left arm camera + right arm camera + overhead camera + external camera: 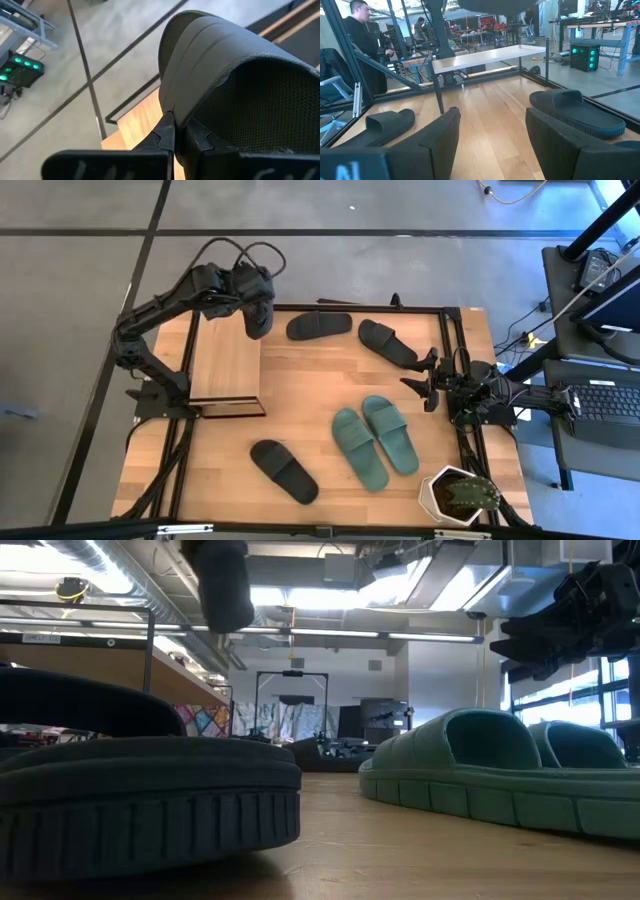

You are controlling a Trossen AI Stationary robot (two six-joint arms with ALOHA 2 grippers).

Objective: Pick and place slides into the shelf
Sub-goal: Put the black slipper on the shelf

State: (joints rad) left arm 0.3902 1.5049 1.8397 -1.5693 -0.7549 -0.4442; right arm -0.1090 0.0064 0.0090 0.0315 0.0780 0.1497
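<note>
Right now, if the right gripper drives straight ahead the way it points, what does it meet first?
Probably nothing soon. The open right gripper points across bare tabletop between two black slides; the shelf lies next on that line, though depth is unclear.

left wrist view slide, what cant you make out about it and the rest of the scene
- Held black slide: the left wrist view shows only its strap and edge; the rest runs off the frame. In the high view the left gripper covers most of it.
- Shelf: whether anything lies under its top board is hidden in the high view.
- Low view: the near black slide blocks the table's left side.
- Right gripper: open, idle at the table's right edge.
</note>
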